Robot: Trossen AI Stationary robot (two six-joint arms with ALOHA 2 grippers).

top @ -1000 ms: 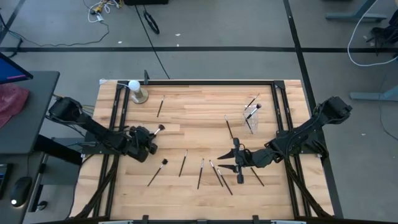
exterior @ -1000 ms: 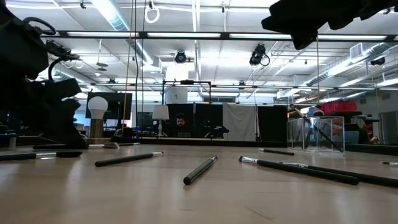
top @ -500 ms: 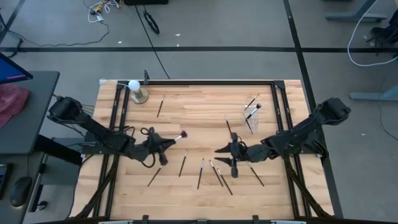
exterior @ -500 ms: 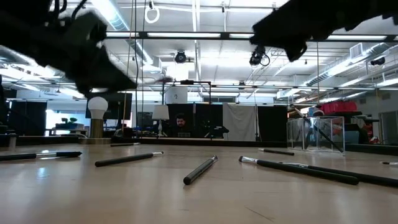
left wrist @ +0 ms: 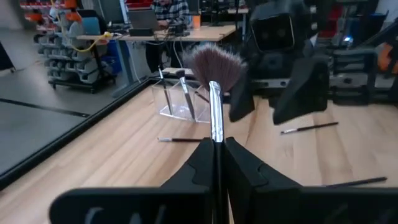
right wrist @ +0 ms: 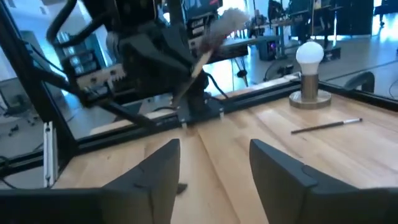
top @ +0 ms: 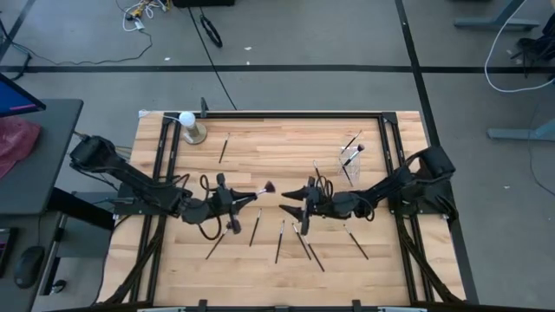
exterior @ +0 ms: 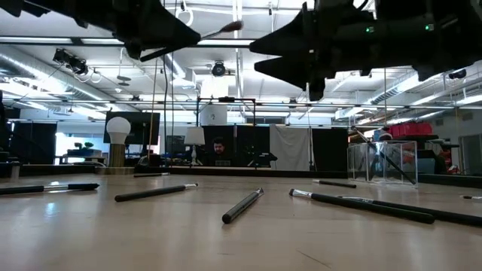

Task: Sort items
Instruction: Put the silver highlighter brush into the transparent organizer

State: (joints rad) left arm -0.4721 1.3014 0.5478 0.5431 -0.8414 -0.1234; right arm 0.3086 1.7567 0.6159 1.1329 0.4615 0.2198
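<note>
Above the worktop, two pincers meet.
Left pincer clamps a fan brush; right pincer faces it, fingers apart.

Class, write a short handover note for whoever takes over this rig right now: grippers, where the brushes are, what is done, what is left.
Left gripper: shut on a fan brush, held above mid-table, bristles toward the right gripper.
Right gripper: open, empty, facing the fan brush, close but not touching it.
Clear cup: a few brushes inside.
Loose brushes: several on the near half of the table, one near the white ball.
Done: a few in the cup.
Left: likely handover, then the loose ones.
</note>
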